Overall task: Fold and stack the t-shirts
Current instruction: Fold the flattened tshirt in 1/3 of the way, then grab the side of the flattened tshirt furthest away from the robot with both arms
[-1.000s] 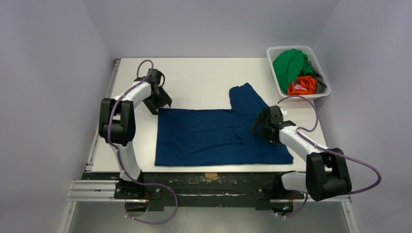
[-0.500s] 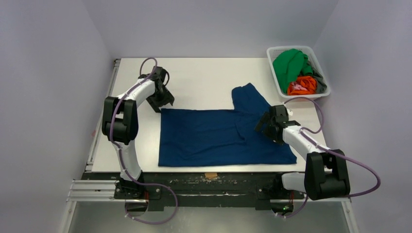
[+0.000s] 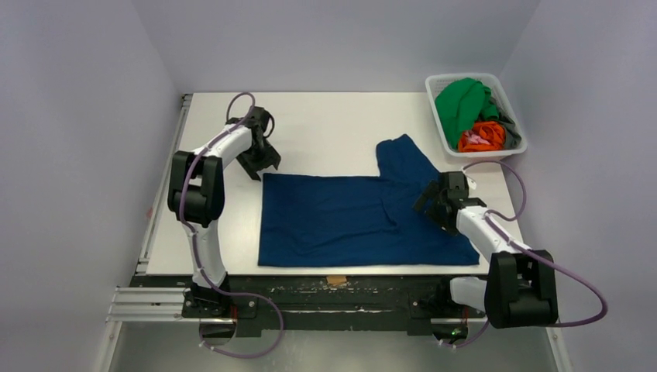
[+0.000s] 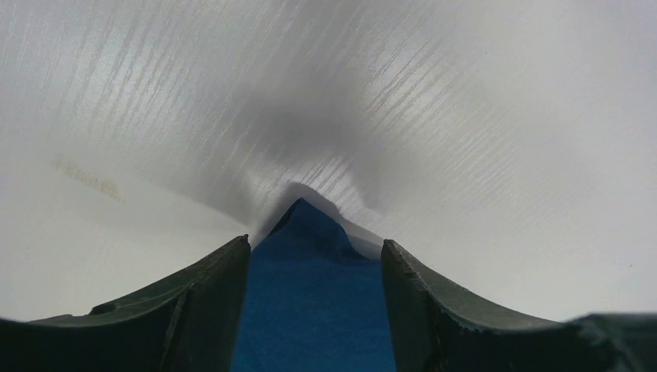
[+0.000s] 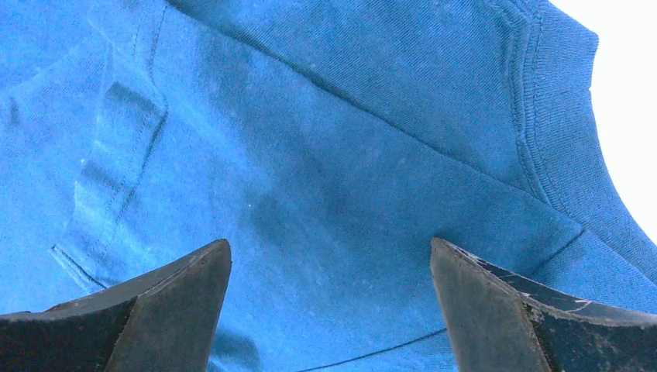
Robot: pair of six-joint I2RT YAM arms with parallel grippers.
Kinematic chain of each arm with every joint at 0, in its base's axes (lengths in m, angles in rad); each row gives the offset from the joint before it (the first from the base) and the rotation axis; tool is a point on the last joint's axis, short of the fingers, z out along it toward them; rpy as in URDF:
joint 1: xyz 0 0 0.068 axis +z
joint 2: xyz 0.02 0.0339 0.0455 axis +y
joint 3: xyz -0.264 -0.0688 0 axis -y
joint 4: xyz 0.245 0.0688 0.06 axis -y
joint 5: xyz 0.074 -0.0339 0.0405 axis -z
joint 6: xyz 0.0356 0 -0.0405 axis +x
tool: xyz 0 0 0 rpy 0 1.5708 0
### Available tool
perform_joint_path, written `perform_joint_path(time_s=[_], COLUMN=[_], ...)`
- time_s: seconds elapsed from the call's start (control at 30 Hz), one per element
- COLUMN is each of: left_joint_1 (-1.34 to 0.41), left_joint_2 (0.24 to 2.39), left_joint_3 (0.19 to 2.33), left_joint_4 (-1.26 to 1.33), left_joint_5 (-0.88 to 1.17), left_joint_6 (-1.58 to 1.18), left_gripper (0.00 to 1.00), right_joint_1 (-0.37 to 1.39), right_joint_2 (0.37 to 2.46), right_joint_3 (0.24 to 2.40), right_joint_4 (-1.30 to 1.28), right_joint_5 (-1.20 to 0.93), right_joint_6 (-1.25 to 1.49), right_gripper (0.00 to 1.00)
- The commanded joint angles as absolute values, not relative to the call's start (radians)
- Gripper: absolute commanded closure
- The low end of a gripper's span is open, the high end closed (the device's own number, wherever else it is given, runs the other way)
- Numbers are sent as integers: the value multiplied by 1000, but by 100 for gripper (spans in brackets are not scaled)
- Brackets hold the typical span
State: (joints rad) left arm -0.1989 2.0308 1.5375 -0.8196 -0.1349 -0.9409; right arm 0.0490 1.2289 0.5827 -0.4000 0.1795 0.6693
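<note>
Flat on the white table, between the two grippers: a navy shirt. Runs lengthwise from the left gripper across to the right gripper, hem end by the left one, neck end under the right one. Throws one sleeve out past the right gripper toward the far edge.

From above, only black gripper bodies at either end of the cloth, no gap to read. Close up from the left wrist: two dark fingers standing apart, a pointed blue corner of the shirt lying in the gap, bare table beyond the tips, no pinch on the cloth to be seen. Close up from the right wrist: fingers spread wide, blue cloth below and ahead, a ribbed collar curving past the right-hand finger.

Left arm reaching far forward, elbow raised, wrist bent down to the corner. Right arm stretched low and forward, wrist tipped down over the shirt. Well beyond the right gripper, at the far corner: a white basket holding a green shirt, an orange shirt and a grey shirt.
</note>
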Motion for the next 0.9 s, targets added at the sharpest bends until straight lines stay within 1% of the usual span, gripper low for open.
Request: perform_joint_path(time_s=[0.0,0.1,0.23,0.3,0.4,0.53,0.6,0.73,0.87], left_joint_1=[-209,-209,-212,-212,-212,-212,-212,-213,-215], left_joint_2=[2053,2107,2141,2131,2116,2113,2107,2094,2082], left_joint_3=[1574,1589,1604,1597,1584,1581,1575,1568,1566], left_joint_4=[-790,-784,-796,-790,-777,-780,-778,-775,-785], left_joint_5=[-96,-50,-41,-44,-46,-45,-43,-38,-41], left_joint_6=[-959,-956,-953,-952,-950,-944,-941,-925,-903], left_gripper=[40,42,51,57,69,88,100,100,100], right_joint_1=[38,38,37,37,37,37,37,38,39], right_joint_2=[1182,1130,1082,1074,1070,1072,1083,1150,1282], right_joint_3=[553,540,532,535,547,597,636,751,908], right_joint_4=[-441,-424,-419,-418,-422,-440,-449,-407,-343], right_joint_5=[149,125,121,121,123,125,151,151,124], right_joint_6=[646,639,637,635,630,623,621,608,601], right_gripper=[2,2,3,3,3,3,3,3,6])
